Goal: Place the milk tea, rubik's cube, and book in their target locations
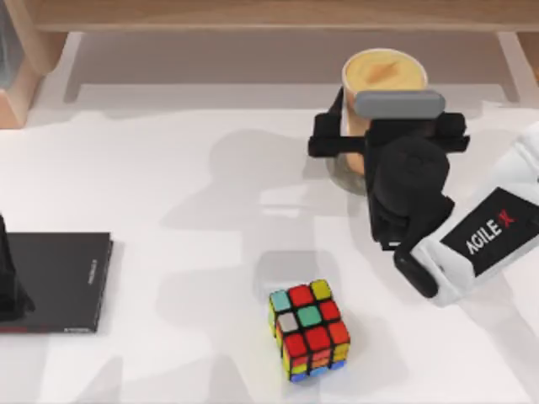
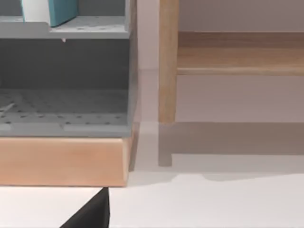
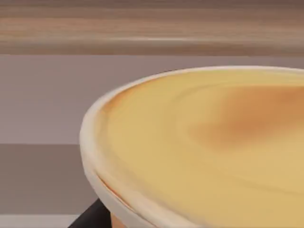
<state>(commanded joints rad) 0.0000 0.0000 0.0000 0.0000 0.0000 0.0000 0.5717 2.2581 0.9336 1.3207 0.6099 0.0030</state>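
Reaching from above in the top view, the right gripper (image 1: 383,139) of the white AgileX arm has its black fingers on either side of the tall orange milk tea cup with yellow-tan round top (image 1: 381,80), open around it, at the table's far right by a wooden shelf edge (image 1: 269,15). The cup's base sits on a small round grey coaster (image 1: 341,178). The small multicoloured rubik's cube with black edges (image 1: 308,329) lies on the white table (image 1: 185,168) near the front, middle, well apart from the cup. A thin flat black book (image 1: 59,280) lies at the left edge, part of the left arm (image 1: 10,286) over it.

Left wrist view: a grey perforated rack (image 2: 66,109) on a wooden base, teal-blue-covered book (image 2: 59,10) on its upper level; left tool state cannot tell.

Right wrist view: the cup's pale-rimmed top (image 3: 209,142) close up.
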